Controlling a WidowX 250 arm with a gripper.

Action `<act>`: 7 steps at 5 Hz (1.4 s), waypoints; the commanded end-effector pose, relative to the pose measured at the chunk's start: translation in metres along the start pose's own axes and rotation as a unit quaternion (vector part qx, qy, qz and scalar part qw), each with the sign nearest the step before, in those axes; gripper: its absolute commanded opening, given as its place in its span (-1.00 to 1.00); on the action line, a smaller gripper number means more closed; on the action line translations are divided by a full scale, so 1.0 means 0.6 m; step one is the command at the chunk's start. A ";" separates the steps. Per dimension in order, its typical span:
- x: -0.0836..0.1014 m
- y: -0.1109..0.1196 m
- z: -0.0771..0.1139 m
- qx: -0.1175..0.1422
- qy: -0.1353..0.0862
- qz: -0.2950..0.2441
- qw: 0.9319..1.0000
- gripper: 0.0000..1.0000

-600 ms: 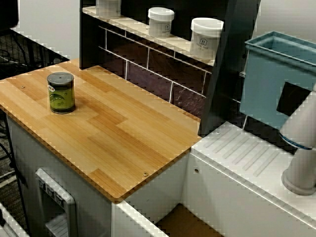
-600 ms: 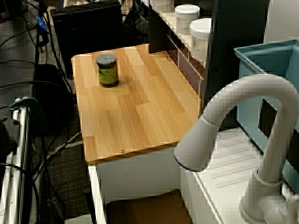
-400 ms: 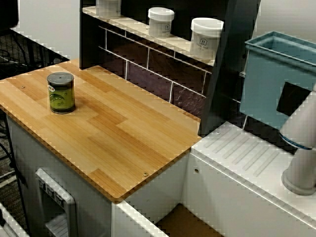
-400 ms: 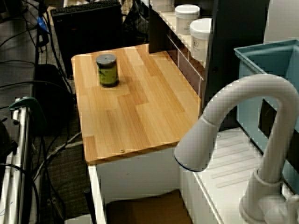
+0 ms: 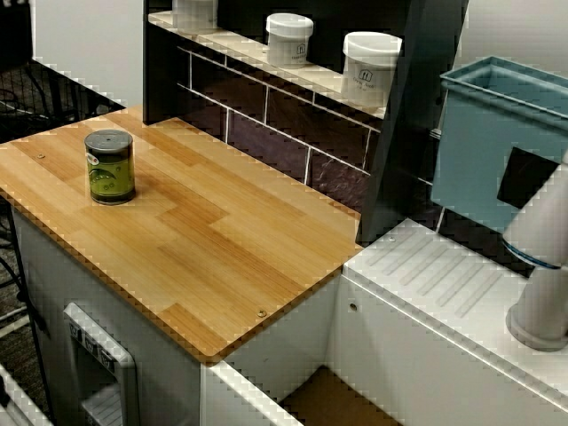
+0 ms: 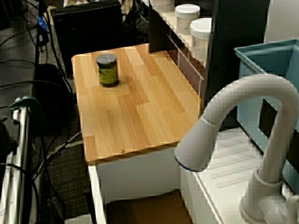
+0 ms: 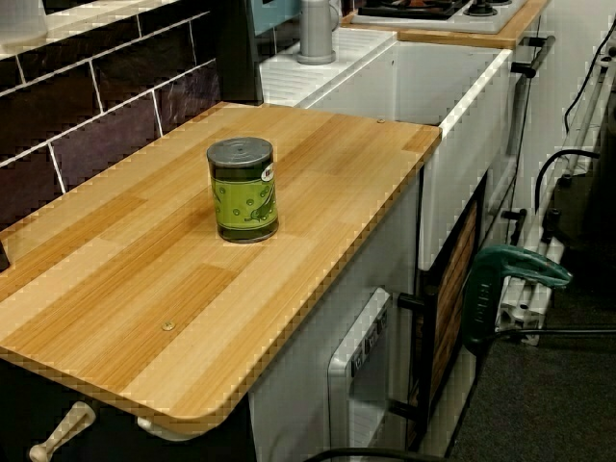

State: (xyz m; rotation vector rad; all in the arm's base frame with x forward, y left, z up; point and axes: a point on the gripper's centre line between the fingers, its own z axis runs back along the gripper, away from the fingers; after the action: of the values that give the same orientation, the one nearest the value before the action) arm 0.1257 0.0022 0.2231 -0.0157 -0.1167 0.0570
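A green can with a grey lid (image 5: 110, 167) stands upright on the wooden counter (image 5: 213, 248), near its left end. The view from behind the tap shows the same can (image 6: 107, 70) toward the far end of the counter (image 6: 135, 116). It is also in the view from the counter's end (image 7: 243, 190), standing alone on the wood (image 7: 135, 298). Only part of the arm appears, at the edge of a view, and nothing touches the can.
White jars (image 5: 371, 69) (image 5: 289, 39) stand on a pale shelf behind the counter. A white tap (image 6: 252, 135) rises over a ribbed drainboard (image 5: 435, 275), beside a teal bin (image 5: 497, 142). A green clamp (image 7: 510, 279) and cables lie on the floor side.
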 end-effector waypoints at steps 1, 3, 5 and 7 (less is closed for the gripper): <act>0.052 0.076 -0.049 0.016 -0.017 -0.017 1.000 1.00; 0.090 0.167 -0.088 0.049 -0.002 -0.112 0.992 1.00; 0.092 0.209 -0.122 0.074 -0.004 -0.101 0.992 1.00; 0.115 0.274 -0.157 0.093 -0.022 -0.073 0.993 1.00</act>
State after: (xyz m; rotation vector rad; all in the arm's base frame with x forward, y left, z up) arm 0.1895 0.1639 0.1214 0.1517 -0.1218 -0.0759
